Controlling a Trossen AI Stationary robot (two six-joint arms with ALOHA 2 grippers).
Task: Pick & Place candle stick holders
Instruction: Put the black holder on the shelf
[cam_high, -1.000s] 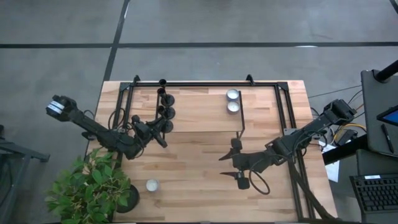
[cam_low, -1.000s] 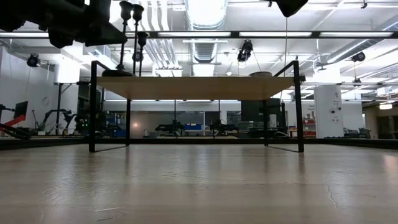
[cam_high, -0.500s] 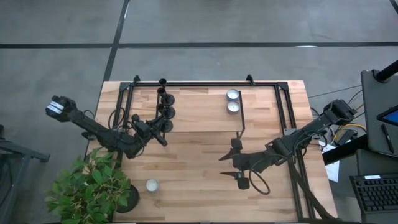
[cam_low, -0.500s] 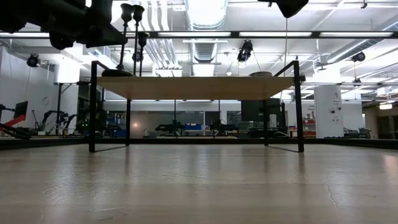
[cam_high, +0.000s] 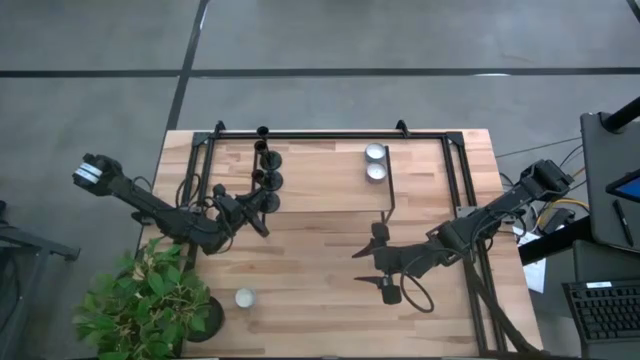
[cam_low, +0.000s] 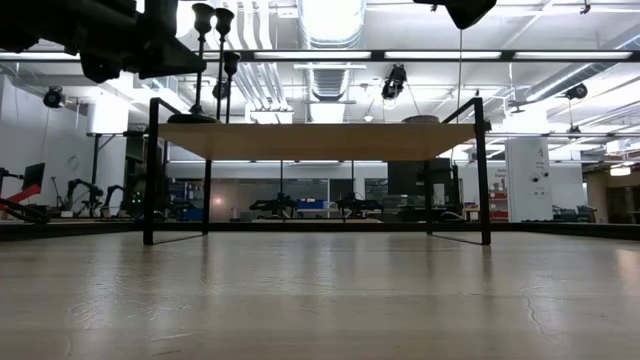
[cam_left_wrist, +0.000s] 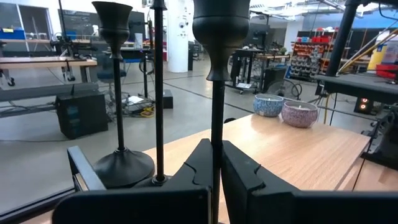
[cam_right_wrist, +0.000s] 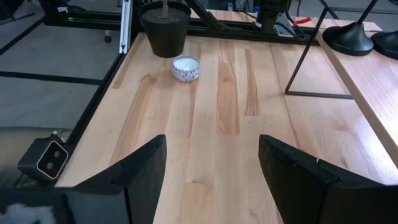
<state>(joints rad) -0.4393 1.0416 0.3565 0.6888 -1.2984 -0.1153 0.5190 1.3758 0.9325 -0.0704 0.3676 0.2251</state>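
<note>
Left gripper (cam_high: 262, 213) is at the front edge of the raised shelf (cam_high: 320, 190), on its left part. In the left wrist view its fingers (cam_left_wrist: 239, 171) are closed tight on the thin stem of a black holder (cam_left_wrist: 217, 68), which stands upright between them. This held holder (cam_high: 266, 202) is the nearest of three black ones lined up front to back on the shelf. The second (cam_high: 268, 181) stands just behind it, and the third (cam_high: 265, 156) behind that. In the left wrist view the base of a further black holder (cam_left_wrist: 123, 167) rests on the shelf top, just beside the held stem.

Two cups (cam_high: 374, 153) sit close together on the right part of the shelf, one behind the other; the nearer cup (cam_high: 376, 172) is just in front. The left wrist view shows both (cam_left_wrist: 268, 105) side by side on the wood.

A third cup (cam_high: 244, 297) sits on the table (cam_high: 330, 320) near the front left, just beside the plant pot (cam_high: 205, 318). The right wrist view shows this cup (cam_right_wrist: 186, 68) just in front of the pot (cam_right_wrist: 165, 28).

Right gripper (cam_high: 366, 265) hangs over the table in front of the shelf, right of centre. Its fingers (cam_right_wrist: 146, 165) are spread wide and hold nothing.
</note>
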